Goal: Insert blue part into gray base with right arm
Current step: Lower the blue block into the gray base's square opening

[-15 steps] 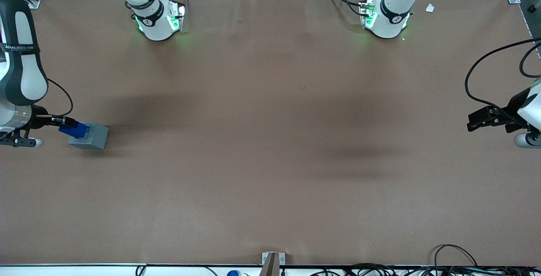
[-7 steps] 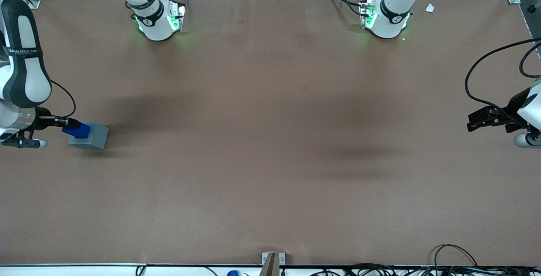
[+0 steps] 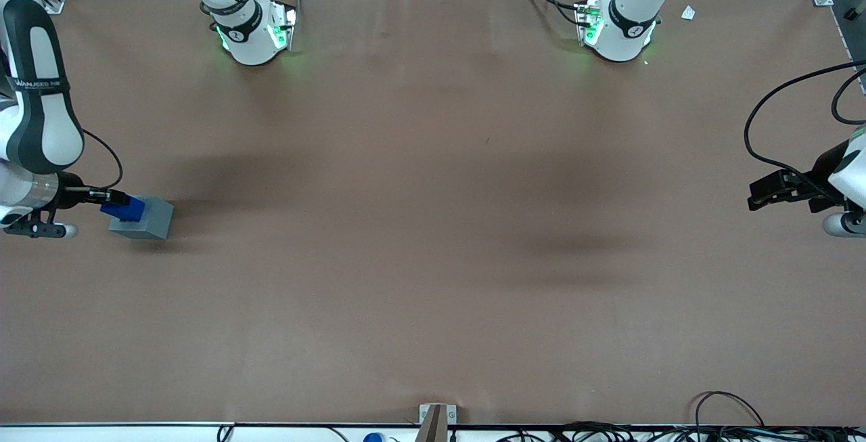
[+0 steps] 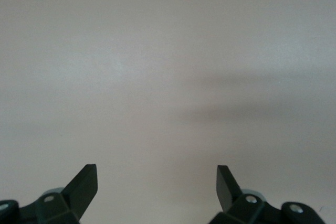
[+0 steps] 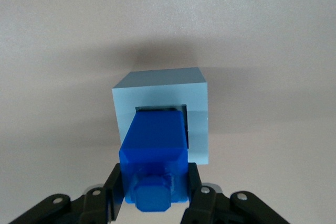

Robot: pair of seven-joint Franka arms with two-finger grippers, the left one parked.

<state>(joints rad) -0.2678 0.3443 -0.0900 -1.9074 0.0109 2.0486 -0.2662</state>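
Blue part (image 5: 154,156) is the thing to follow, and it sits pinched between the two black fingers of the right arm's gripper (image 5: 154,198), which are closed against its flanks just below the smaller nub that faces the wrist camera. From that grip the block's long axis runs straight away from the gripper toward the gray base (image 5: 160,114), and its leading end already meets the square socket in the base's top face; how deep it has gone in I cannot tell from the wrist view, since the block hides the socket floor. A sliver of socket edge shows along one side of the block, so by my judgement the part is not quite centred in the opening.

In the front view the gripper (image 3: 101,193) reaches in from the working arm's end of the table, with the blue part (image 3: 123,208) at its tip and tilted rather than upright, its lower end on the top of the gray base (image 3: 143,219). The base rests flat on the brown table (image 3: 433,225) and lies directly past the gripper along the part's own axis.

So the coming move turns on that single line: gripper, part and socket are nearly in a row, and what remains looks like pushing along the block's length while squaring up the small offset, lest a corner catch the socket rim and jam
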